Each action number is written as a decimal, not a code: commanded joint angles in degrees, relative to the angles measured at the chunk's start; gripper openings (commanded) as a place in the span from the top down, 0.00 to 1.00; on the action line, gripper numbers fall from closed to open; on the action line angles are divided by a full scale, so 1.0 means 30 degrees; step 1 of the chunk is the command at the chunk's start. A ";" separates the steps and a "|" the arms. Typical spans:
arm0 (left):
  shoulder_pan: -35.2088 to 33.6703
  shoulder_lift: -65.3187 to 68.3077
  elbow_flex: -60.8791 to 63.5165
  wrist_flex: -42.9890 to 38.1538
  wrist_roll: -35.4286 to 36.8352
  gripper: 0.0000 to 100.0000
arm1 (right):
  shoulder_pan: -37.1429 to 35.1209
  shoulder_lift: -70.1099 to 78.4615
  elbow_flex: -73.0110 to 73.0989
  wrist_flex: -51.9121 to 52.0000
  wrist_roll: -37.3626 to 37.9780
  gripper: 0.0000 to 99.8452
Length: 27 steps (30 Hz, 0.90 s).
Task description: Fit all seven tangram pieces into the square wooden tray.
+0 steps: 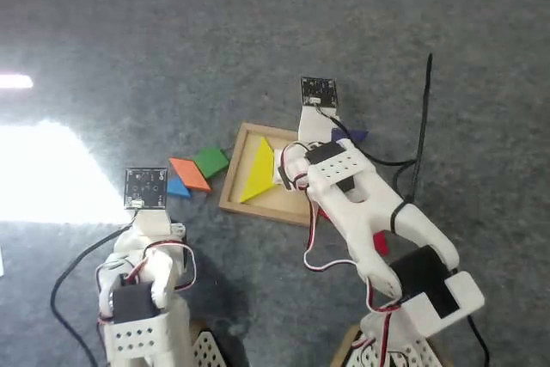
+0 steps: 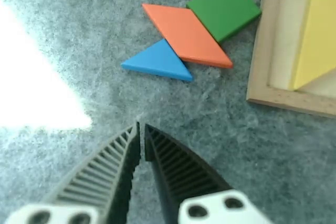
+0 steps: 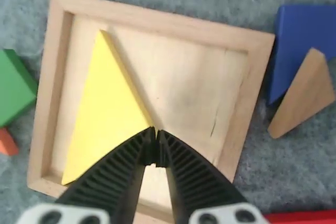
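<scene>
The square wooden tray (image 3: 157, 22) holds one large yellow triangle (image 3: 105, 108) against one side. My right gripper (image 3: 156, 132) hovers over the tray, shut, its tips at the yellow triangle's inner corner with nothing between them. Outside the tray on one side lie a green square (image 2: 223, 8), an orange parallelogram (image 2: 188, 35) and a small blue triangle (image 2: 157, 61), all touching. My left gripper (image 2: 140, 127) is shut and empty over bare table a little short of the blue triangle. A dark blue piece (image 3: 304, 40) and a wood-coloured triangle (image 3: 302, 98) lie beyond the tray's other side.
A red piece (image 1: 379, 243) lies by the tray's near right corner, partly under the right arm (image 1: 369, 212). A black cable (image 1: 423, 126) runs across the grey table at the right. Bright glare covers the table's left part (image 1: 51, 169).
</scene>
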 commanded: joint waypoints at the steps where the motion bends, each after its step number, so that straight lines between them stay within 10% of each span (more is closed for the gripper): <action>1: -0.0117 -0.0352 -0.0249 0.0059 0.0029 0.99 | -0.0542 0.0103 -0.0264 -0.0777 0.0733 0.99; 17: -0.0117 -0.0352 -0.0249 0.0059 0.0029 0.99 | -0.1597 0.4176 -0.4835 -0.0249 0.1231 0.99; 27: -0.0117 -0.0352 -0.0249 0.0059 0.0029 0.99 | 0.0513 -0.1480 -0.1348 0.4879 0.3487 0.99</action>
